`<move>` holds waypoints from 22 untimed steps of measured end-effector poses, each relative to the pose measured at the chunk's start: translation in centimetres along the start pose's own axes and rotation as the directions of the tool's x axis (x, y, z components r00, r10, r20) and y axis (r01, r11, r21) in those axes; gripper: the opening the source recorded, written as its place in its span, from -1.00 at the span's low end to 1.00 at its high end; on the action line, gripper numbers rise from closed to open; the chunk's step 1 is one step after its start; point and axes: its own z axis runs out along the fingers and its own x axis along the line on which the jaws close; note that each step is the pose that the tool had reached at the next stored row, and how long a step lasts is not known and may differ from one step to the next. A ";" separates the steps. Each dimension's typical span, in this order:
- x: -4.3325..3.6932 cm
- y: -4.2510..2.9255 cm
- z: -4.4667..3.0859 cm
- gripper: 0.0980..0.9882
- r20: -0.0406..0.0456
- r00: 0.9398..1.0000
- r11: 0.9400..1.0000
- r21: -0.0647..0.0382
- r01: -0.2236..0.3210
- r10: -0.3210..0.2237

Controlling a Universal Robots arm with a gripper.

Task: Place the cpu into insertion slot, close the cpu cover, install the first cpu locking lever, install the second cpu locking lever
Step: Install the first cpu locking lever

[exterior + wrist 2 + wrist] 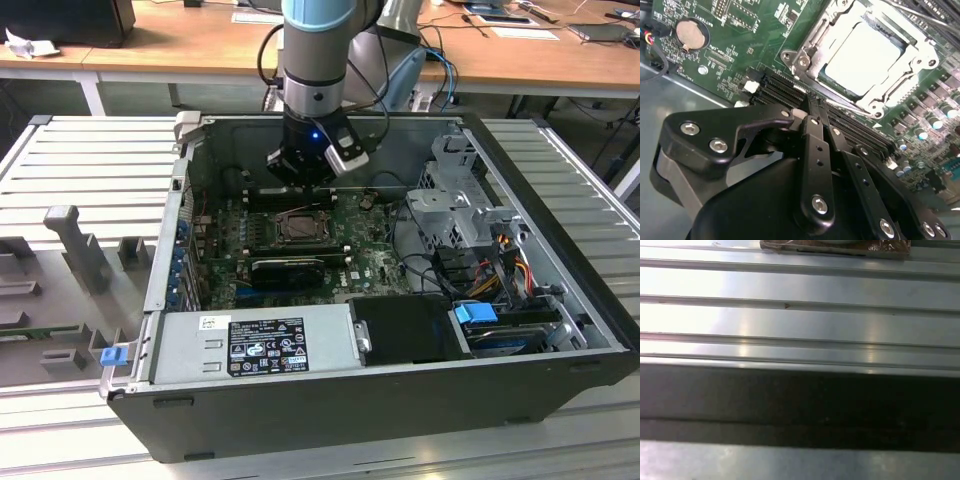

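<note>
The cpu [865, 55] lies flat in its socket on the green motherboard, its pale grey top showing. The cpu cover [812, 47], a silver metal frame, is down around it. My gripper [816, 107] is shut, its two black fingers pressed together with nothing visible between them. Its tips hover over the black memory slots [782, 92] just beside the socket's edge. In the exterior view the gripper [300, 180] hangs inside the open computer case, just behind the socket [299, 228]. I cannot tell how the locking levers stand.
A long black card [288, 268] sits in front of the socket. The power supply [265, 345] lines the case's near wall and a drive cage [460, 205] with cables stands at the exterior view's right. A coin battery [691, 32] is on the board. Ribbed metal tabletop [800, 320] surrounds the case.
</note>
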 end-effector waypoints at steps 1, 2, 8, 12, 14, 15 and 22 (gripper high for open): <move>-0.08 -0.02 0.25 -0.98 0.000 1.000 1.000 0.000 0.000 0.000; -0.11 -0.03 0.35 -0.98 0.000 1.000 1.000 0.000 0.000 0.000; -0.22 -0.10 0.94 -0.98 0.000 1.000 1.000 0.000 0.000 0.000; -0.24 -0.10 1.06 -0.98 0.000 1.000 1.000 0.000 0.000 0.000; -0.24 -0.11 1.18 -0.98 0.000 1.000 1.000 0.000 0.000 0.000; -0.23 -0.12 1.24 -0.98 0.000 1.000 1.000 0.001 0.000 0.000; -0.21 -0.20 1.54 -0.98 -0.002 1.000 1.000 0.003 0.000 0.000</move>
